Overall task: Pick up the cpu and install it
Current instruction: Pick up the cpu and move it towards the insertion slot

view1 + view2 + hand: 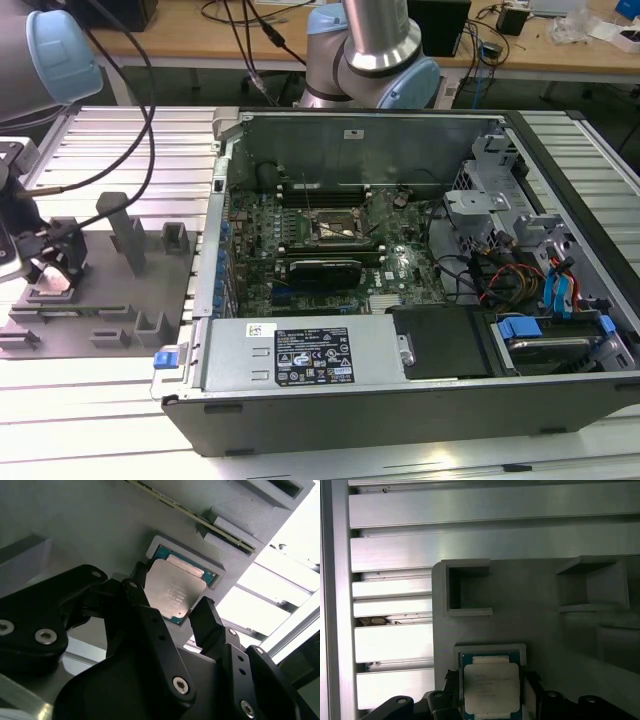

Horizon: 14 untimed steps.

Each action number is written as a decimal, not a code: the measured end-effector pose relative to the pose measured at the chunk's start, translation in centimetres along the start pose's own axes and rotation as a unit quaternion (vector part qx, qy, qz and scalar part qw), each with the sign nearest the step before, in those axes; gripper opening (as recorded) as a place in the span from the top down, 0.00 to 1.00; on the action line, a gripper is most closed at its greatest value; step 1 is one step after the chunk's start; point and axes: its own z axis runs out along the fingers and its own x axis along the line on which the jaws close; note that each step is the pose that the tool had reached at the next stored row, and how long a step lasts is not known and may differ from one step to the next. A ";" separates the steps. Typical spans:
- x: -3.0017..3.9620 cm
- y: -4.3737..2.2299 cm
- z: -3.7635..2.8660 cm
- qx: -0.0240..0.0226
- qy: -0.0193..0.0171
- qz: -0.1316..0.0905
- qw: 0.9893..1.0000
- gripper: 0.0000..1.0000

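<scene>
Silver-topped square cpu [172, 592], green-edged, seemingly seated flat in grey fixture recess [490, 648]

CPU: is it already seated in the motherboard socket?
No. In the first wrist view the cpu lies in a pocket of the grey fixture, right at the gripper.

The fixture plate [100, 300] lay flat on the slatted table [90, 420]. On the fixture plate, near its end at the exterior view's left, the cpu [172, 592] lay in a shallow pocket [490, 649], and my gripper [55, 270] hung directly over it. Further along the fixture plate, toward the exterior view's right, stood several upright blocks [127, 235]. Just beside the fixture plate, on the exterior view's right, sat the open computer case [400, 420]. Inside that case, well apart from the fixture plate, the motherboard socket [335, 228] lay near the middle, with the power supply [300, 355] along the near wall.
</scene>
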 end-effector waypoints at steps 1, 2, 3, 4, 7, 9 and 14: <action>0.01 -0.01 0.10 0.000 0.000 0.000 1.000 0.38; 0.01 -0.01 0.11 0.000 0.000 0.000 1.000 0.38; 0.01 -0.01 0.11 0.000 0.000 0.000 1.000 0.38; 0.01 -0.01 0.11 0.000 0.000 0.000 1.000 0.38; 0.01 -0.01 0.13 0.000 0.000 0.000 1.000 0.38; 0.01 -0.01 0.13 0.000 0.000 0.000 1.000 0.40; 0.01 -0.01 0.13 0.000 0.000 0.000 1.000 0.46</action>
